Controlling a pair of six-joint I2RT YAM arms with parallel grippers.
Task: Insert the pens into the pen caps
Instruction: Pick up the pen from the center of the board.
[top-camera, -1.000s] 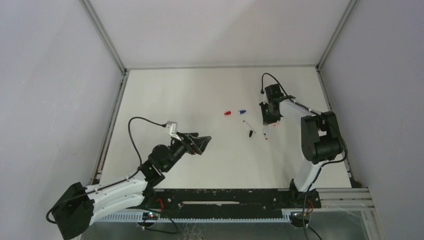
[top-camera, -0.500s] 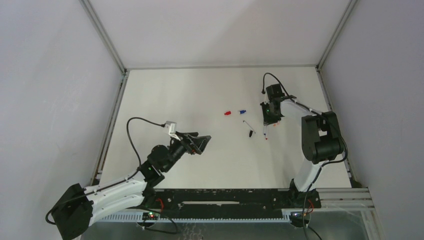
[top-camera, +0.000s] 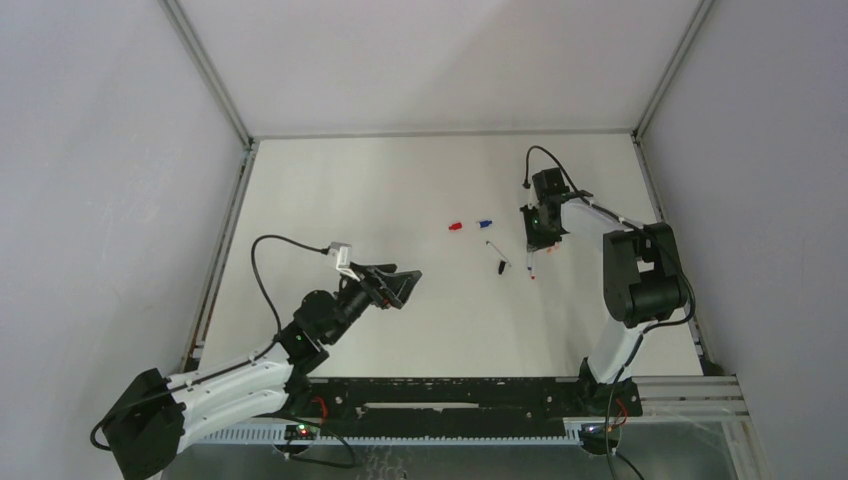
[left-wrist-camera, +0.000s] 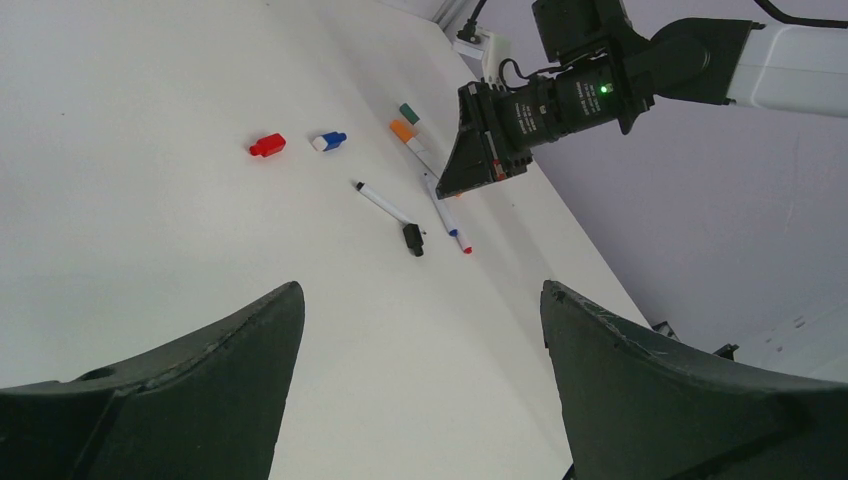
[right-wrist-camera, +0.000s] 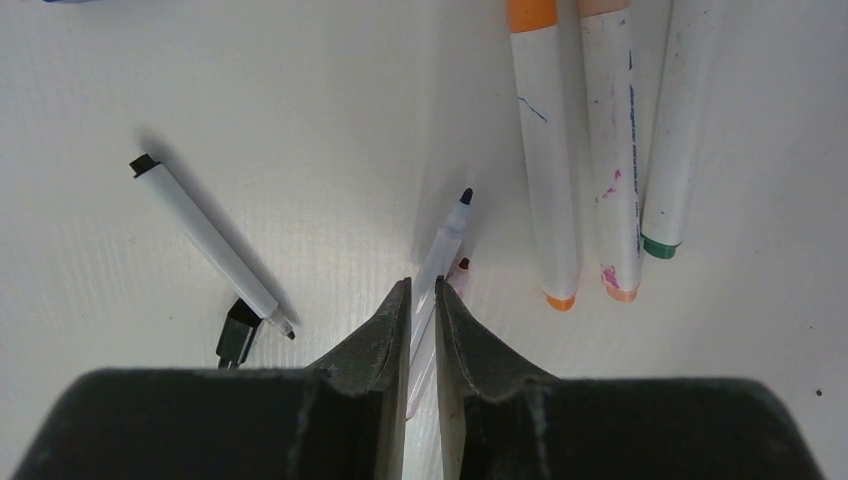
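Overhead, two claws worked above the white tabletop.
The left claw hung released, jaws wide, at the near left. The right claw, far right, was nearly shut just above a dark-tipped pen lying flat, three more pens just beside it, a red cap and a blue cap to its left.

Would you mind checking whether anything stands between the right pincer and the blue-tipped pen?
Nothing visible does: the right pincer straddles the blue-tipped pen. A red-tipped pen lies close alongside it, by the right finger, and might get caught too.
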